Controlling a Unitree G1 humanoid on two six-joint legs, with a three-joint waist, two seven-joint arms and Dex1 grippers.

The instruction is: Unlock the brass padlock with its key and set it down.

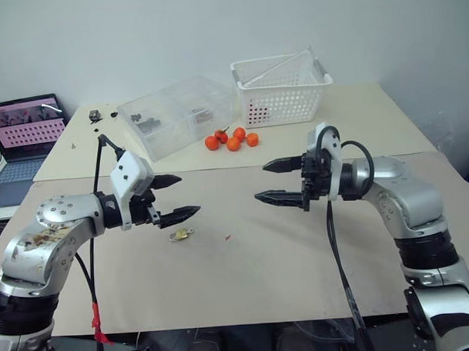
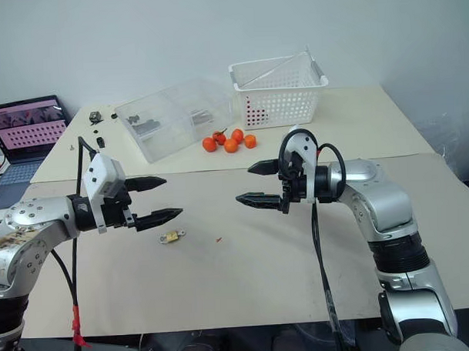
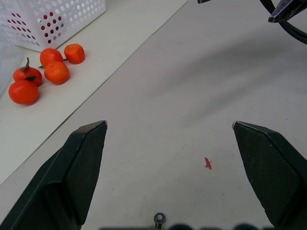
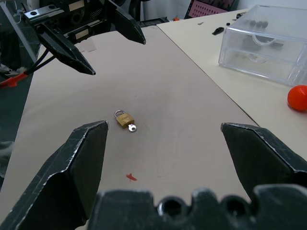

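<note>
- Lying on the table (image 1: 299,273), the brass padlock (image 1: 180,234) sat near the left gripper (image 1: 179,197), untouched.
- Both the left gripper and the right gripper (image 1: 267,182) hovered with jaws apart, empty.

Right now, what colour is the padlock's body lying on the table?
Yellow brass, with a silvery shackle; the brass padlock shows best in the right wrist view.

- Plain pale wall (image 1: 214,30) behind, evenly lit, without windows.
- Beige surface (image 1: 284,274) in front, butted against a second cream surface (image 1: 371,117) farther back.
- Open laptop (image 1: 21,137) with a pink screen at the far left edge.
- Dark floor (image 1: 225,345) under the near edge.
</note>
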